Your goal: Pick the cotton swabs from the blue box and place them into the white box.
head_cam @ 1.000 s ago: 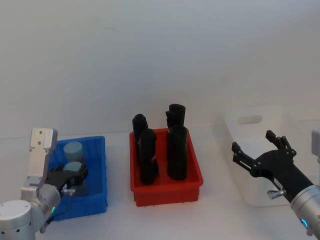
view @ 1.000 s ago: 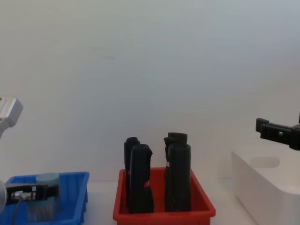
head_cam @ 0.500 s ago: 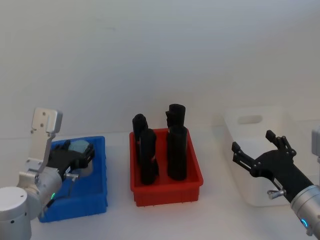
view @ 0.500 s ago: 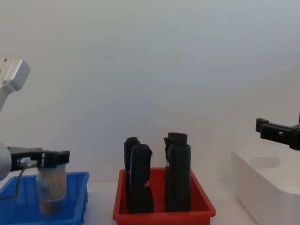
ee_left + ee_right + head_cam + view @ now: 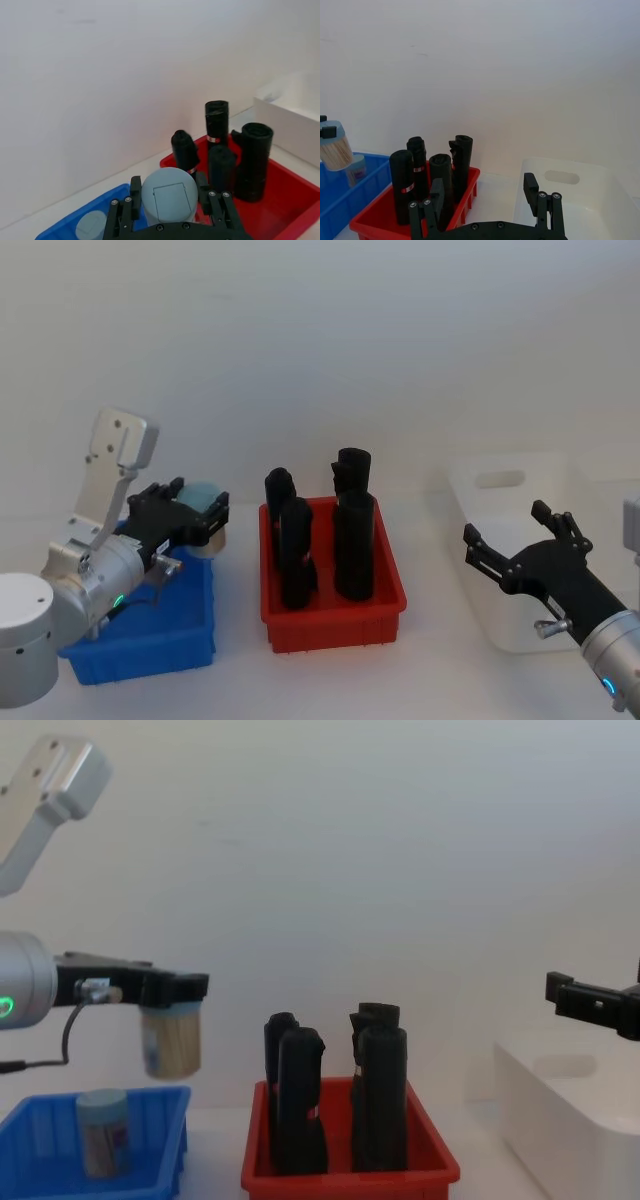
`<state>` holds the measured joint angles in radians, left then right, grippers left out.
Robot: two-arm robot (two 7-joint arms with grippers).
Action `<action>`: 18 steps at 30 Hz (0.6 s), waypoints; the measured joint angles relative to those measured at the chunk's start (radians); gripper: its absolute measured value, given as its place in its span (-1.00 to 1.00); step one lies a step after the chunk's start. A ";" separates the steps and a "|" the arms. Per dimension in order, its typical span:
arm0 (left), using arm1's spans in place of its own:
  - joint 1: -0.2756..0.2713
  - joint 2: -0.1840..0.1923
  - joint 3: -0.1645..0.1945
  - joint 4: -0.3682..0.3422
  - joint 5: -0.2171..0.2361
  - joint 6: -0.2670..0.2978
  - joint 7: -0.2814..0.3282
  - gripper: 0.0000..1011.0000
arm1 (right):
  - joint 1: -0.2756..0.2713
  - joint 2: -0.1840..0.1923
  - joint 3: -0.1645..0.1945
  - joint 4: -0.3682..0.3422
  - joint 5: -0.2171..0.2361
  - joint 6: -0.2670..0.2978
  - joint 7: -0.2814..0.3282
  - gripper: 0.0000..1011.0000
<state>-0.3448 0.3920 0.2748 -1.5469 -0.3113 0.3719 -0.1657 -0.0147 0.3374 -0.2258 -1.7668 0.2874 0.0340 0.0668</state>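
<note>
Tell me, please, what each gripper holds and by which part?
The left gripper holds a cotton swab tub by its capped top; the right gripper holds nothing.

A red bin (image 5: 333,626) is pictured on the white desk (image 5: 440,685), set about midway along its far edge and close to the pale wall (image 5: 320,340). Four black rolled objects (image 5: 353,545) are stood upright inside it, two toward the far edge and two in front. Small red bands are seen on some.
</note>
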 joint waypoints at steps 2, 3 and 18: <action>-0.007 0.001 0.002 -0.016 0.007 0.016 -0.032 0.30 | 0.000 0.000 0.000 0.000 0.000 0.000 0.000 0.98; -0.013 0.001 0.003 -0.025 0.011 0.026 -0.053 0.30 | 0.000 0.000 0.000 0.000 0.000 0.000 0.000 0.98; -0.088 -0.014 0.017 -0.070 0.017 0.132 -0.267 0.30 | 0.000 0.000 0.000 0.000 0.000 0.000 0.000 0.98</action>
<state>-0.4332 0.3783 0.2917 -1.6169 -0.2944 0.5042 -0.4332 -0.0147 0.3374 -0.2258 -1.7668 0.2874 0.0340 0.0668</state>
